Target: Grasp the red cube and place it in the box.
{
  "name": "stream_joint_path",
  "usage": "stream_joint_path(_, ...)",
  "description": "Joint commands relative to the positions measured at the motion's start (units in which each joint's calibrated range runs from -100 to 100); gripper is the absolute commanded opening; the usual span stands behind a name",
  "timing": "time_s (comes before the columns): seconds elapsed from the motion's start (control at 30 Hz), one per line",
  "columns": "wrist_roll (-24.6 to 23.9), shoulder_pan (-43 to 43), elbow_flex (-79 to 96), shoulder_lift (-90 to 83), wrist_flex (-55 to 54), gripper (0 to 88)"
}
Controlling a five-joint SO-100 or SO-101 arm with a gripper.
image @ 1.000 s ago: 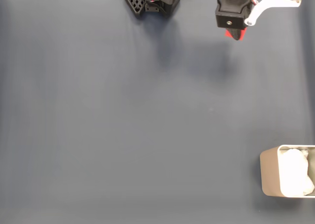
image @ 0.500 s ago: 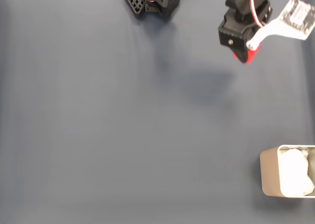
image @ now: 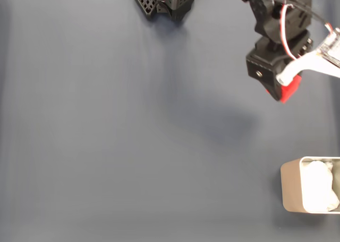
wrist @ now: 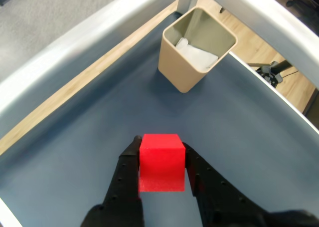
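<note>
The red cube (wrist: 161, 161) is pinched between the two black fingers of my gripper (wrist: 160, 154), held above the dark blue mat. In the fixed view the gripper (image: 284, 93) hangs at the upper right, with the cube (image: 289, 88) showing red under its tip. The box (image: 297, 191), a tan container with white padding inside, stands at the lower right edge of the fixed view, well below the gripper. In the wrist view the box (wrist: 187, 67) stands ahead of the cube, near the mat's far corner.
The arm's black base (image: 166, 0) sits at the top centre of the fixed view. A pale table rim (wrist: 84, 35) and wooden floor lie beyond the mat in the wrist view. The dark mat (image: 133, 135) stretches wide to the left.
The gripper with the cube has travelled down and slightly right in the fixed view, from the top edge toward the box. The box has stayed put.
</note>
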Motion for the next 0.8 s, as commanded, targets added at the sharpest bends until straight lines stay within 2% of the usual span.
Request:
stream_joint_path(0.0, 0.1, 1.7, -7.9, 2.5, -0.8, 1.6)
stream_joint_path(0.77, -2.1, 4.7, -36.7, 23.8, -1.7, 1.6)
